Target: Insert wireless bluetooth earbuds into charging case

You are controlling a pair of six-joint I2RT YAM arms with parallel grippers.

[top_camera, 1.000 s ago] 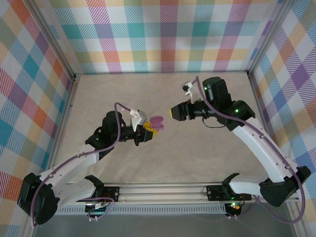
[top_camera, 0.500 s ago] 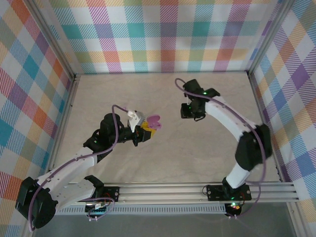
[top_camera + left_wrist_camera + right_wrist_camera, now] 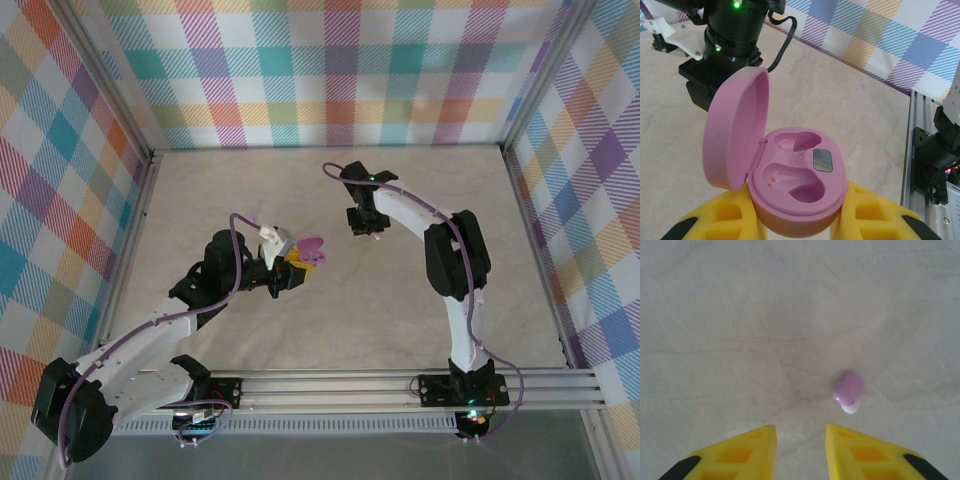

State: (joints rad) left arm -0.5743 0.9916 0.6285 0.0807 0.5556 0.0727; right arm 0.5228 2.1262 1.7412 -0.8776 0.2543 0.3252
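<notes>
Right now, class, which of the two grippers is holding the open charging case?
The left gripper: its yellow fingers clamp the open pink charging case. The right gripper holds nothing, poised above the table near a purple earbud.

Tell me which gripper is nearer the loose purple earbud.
Right: the right gripper has the purple earbud just beyond its jaws; the left gripper sits apart, holding the case.

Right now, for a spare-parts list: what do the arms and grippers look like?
The left arm and right arm have white links, black joints and a trailing purple cable each. The left gripper and right gripper carry yellow wedge-shaped fingers with moulded recesses.
</notes>
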